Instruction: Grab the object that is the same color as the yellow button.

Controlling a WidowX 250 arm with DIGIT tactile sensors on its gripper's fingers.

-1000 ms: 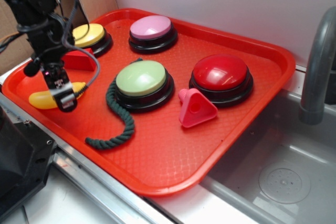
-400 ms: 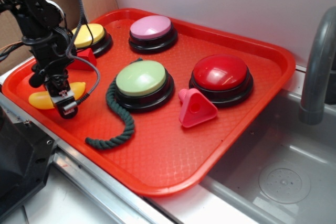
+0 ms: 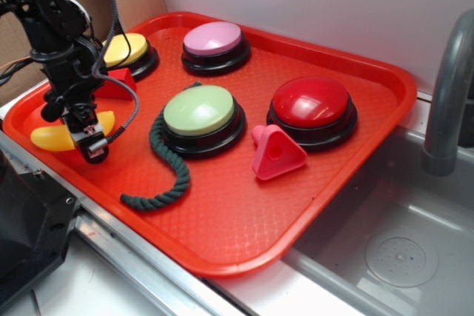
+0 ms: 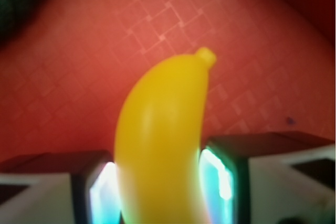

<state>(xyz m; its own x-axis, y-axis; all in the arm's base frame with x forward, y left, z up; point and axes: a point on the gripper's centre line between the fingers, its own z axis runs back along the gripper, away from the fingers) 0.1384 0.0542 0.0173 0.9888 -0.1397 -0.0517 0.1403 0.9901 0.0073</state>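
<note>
The object, a small glossy yellow banana [image 3: 50, 137], lies at the near left of the red tray [image 3: 244, 257]. My gripper [image 3: 90, 142] stands over the banana's right end, pointing down. In the wrist view the banana [image 4: 163, 140] fills the gap of the gripper [image 4: 160, 182], and both fingers [image 4: 218, 177] press against its sides. The gripper is shut on it. Behind the arm, at the tray's far left, sits the yellow button [image 3: 124, 48] on its black base.
A red wedge block [image 3: 115, 83] lies just behind the gripper. A dark green rope [image 3: 167, 160] curls round the green button [image 3: 198, 109]. Also on the tray are a pink button [image 3: 212, 38], a red button [image 3: 311, 101] and a pink triangle [image 3: 275, 153]. To the right is a sink [image 3: 385, 249] with its faucet [image 3: 448, 94].
The gripper has shifted slightly left and come down round the banana. The banana has slid a little left, and its left end sits higher than before.
</note>
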